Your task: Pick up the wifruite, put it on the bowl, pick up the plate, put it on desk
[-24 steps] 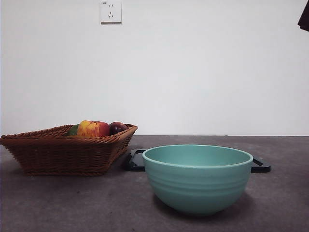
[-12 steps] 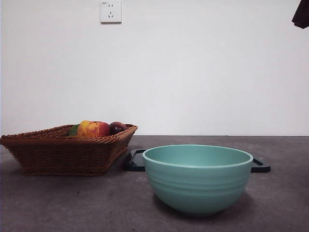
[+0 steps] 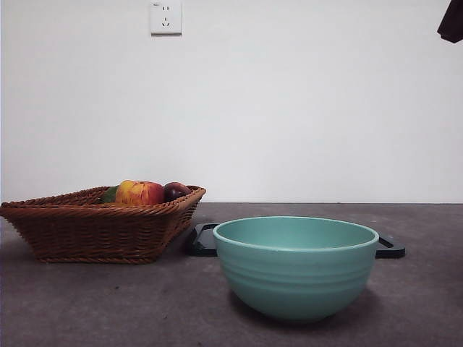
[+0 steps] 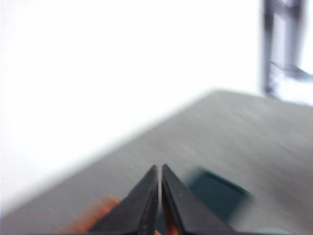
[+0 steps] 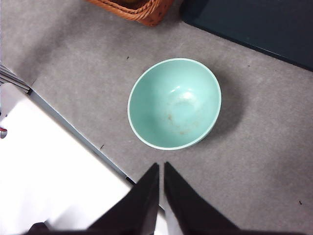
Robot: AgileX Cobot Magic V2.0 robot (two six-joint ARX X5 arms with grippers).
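The mint-teal bowl (image 3: pixel 296 271) stands empty on the grey-brown desk (image 3: pixel 108 303), front and centre. The right wrist view shows it from above (image 5: pixel 174 103). A flat black plate with handles (image 3: pixel 204 241) lies just behind the bowl; it also shows in the right wrist view (image 5: pixel 254 24) and, blurred, in the left wrist view (image 4: pixel 215 193). The brown fuzzy wifruite is out of view. My right gripper (image 5: pixel 160 165) is shut and empty, high above the desk near the bowl. My left gripper (image 4: pixel 159 167) is shut and empty, in a blurred picture above the desk.
A brown wicker basket (image 3: pixel 94 231) stands at the left with a red-yellow apple (image 3: pixel 139 193) and a dark purple fruit (image 3: pixel 176 191) in it. A black arm tip (image 3: pixel 451 22) shows at the top right corner. The desk's edge (image 5: pixel 73 129) runs close to the bowl.
The black arm tip at the top right corner has shifted slightly left and up. The bowl, plate and basket have not moved.
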